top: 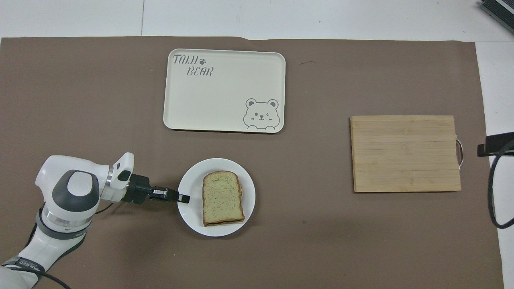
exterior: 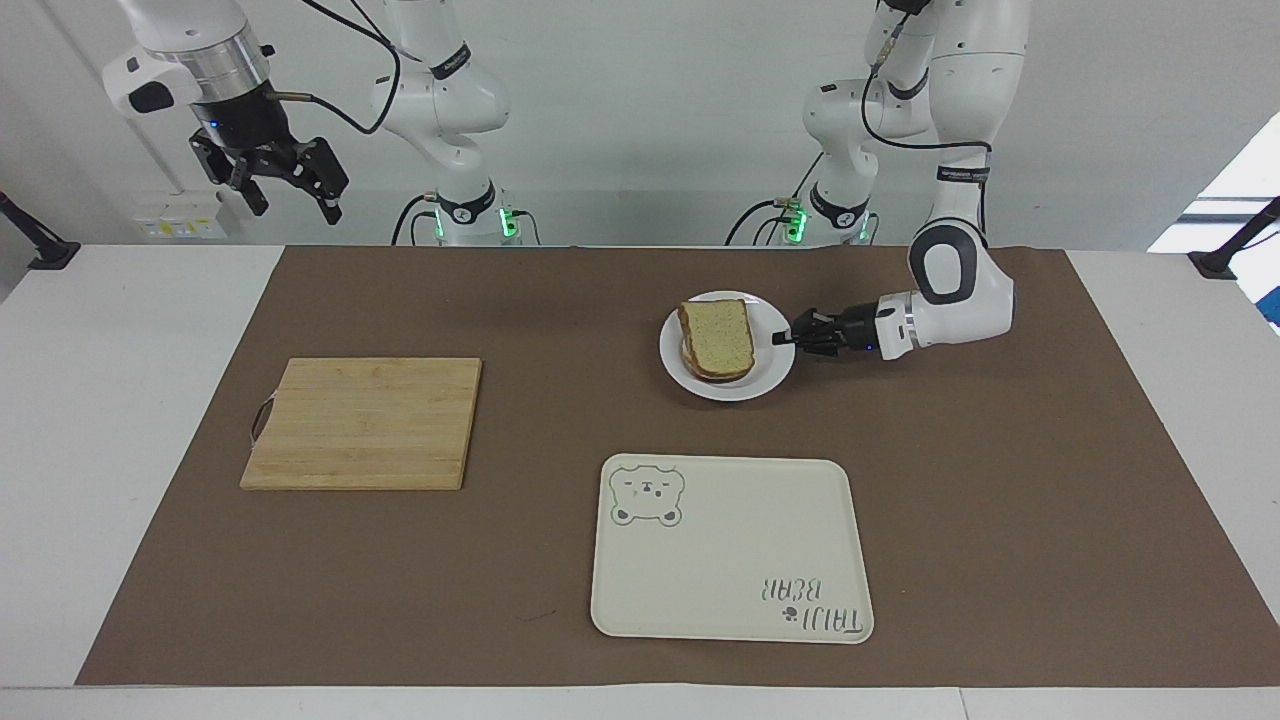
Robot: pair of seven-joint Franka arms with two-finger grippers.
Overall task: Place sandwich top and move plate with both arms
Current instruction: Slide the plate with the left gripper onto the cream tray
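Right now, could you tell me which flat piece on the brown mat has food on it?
The small round white plate, gripped at its rim by the left gripper; it carries the sandwich top.

Glossy white plate [exterior: 775, 375]; wooden, matt chopping board [exterior: 364, 422]; smooth, perhaps plastic tray [exterior: 730, 590]; matt brown worktop [exterior: 1000, 500] covering.

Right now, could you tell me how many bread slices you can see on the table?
2 visible: the sandwich top lies uppermost on the plate, and the brown edge of a second slice shows directly beneath it. Anything between them is hidden.
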